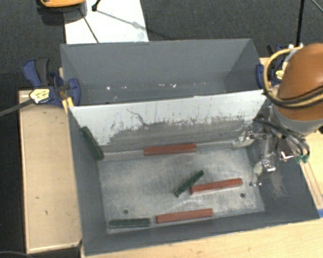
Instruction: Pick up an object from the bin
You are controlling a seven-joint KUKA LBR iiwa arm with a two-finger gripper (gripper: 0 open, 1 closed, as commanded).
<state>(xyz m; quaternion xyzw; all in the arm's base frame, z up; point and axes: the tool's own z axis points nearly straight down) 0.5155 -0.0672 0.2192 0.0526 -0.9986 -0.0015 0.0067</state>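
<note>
The grey metal bin (162, 69) holds six thin sticks, well spread out.

- **Left wall:** the leaning dark green stick (91, 143), short and flat, rests tilted against the slope of the wall with its upper end toward the back.
- **Front of the floor:** the front dark green stick (129, 223) lies level. Just to its right, in the same line but apart from it, lies the front red-brown bar (183, 214), long and flat.
- **Back of the floor:** the back red-brown bar (170, 149) lies level along the foot of the rear wall.
- **Middle:** the slanted dark green stick (188, 183) lies at an angle, its right end pointing toward the back. Just beside its lower part lies the middle red-brown bar (216, 186), flat, narrow and almost level. Whether these two touch cannot be told.

The middle red-brown bar is the thing nearest the claw. Its right end stops just left of the claw's tip, with a little bare floor between them.

The claw (259, 174) is a bright metal assembly. It hangs low over the right side of the floor, near the right wall, below the arm's rounded orange-brown cover (309, 79) and its looped cables. All six sticks lie apart from it. Whether it is open or closed cannot be told, nor whether its tip touches the floor.
</note>
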